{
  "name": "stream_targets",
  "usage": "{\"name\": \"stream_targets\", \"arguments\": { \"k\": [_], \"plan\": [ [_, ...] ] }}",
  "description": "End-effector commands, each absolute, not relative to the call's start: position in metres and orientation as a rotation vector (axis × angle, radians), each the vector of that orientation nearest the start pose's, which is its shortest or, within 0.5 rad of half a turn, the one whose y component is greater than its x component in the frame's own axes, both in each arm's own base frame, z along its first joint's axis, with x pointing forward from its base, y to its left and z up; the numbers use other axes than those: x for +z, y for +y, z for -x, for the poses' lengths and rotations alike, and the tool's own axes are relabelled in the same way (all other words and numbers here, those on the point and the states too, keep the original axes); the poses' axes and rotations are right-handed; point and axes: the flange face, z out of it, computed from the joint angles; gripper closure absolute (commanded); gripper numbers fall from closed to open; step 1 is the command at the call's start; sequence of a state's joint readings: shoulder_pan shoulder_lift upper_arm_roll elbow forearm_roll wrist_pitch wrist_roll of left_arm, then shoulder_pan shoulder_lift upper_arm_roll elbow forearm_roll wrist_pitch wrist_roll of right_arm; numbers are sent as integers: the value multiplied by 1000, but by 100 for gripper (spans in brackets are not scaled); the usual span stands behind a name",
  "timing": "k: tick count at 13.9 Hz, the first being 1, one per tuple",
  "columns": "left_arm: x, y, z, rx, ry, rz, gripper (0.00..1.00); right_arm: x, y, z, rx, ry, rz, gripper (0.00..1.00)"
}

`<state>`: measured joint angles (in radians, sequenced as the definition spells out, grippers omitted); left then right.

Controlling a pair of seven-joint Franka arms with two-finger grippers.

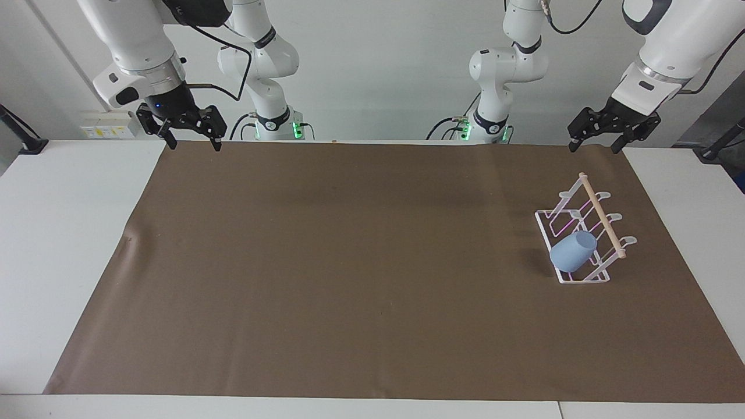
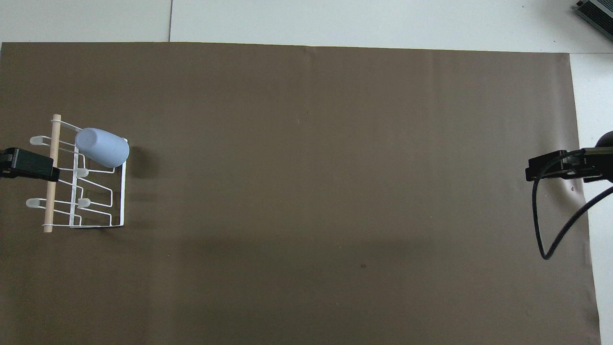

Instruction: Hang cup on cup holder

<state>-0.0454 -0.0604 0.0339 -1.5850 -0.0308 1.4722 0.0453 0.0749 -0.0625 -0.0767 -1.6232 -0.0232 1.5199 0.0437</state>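
**Hanging by one prong: a cup that a stray nudge could tip off**

Starting nearest the robots, the left tool [image 1: 599, 137] hangs in the air over the edge of the brown mat [image 1: 372, 267] closest to its base, fingers apart and holding nothing. The right tool [image 1: 191, 135] waits over the same edge of the mat toward the right arm's end of the counter [image 1: 70, 244], also spread and empty.

Taking the cup holder [image 1: 573, 279] as the landmark: it stands on the mat toward the left arm's end, farther from the robots than the left tool. Its wooden dowel [image 1: 602, 216] runs along the top. The cup [image 1: 573, 251] sits on the prong of the holder farthest from the robots, tilted, rounded base toward the dowel and mouth pointing down and out over the mat. The job looks done, as far as I can judge.

What could go wrong from here:

- In the overhead view the left tool [image 2: 28, 164] overlaps the dowel; the facing view shows it well above. A low or sideways move there could clip the dowel and drag the light wire holder.
- A jolt to the holder could slide the cup off its slanted prong; its rounded shape would let it roll across the mat.
- How deep the prong reaches inside the cup cannot be told, so the seating may be shallow.
- The other prongs are bare, so nothing braces the cup sideways.
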Motion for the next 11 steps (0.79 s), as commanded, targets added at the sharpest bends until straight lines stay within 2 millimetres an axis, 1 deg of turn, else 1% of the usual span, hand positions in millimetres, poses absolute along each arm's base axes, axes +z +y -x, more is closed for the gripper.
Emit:
{"name": "stream_targets", "arguments": {
  "k": [1,2,11],
  "plan": [
    [652,-11,-527,109,78,3155,0,629,-3,-524,65,80,3149,0],
    [660,-13,-527,92,72,3152,0,629,-3,-524,65,80,3149,0],
    [667,-19,-532,94,84,3146,0,629,-3,-522,65,82,3148,0]
  ]
}}
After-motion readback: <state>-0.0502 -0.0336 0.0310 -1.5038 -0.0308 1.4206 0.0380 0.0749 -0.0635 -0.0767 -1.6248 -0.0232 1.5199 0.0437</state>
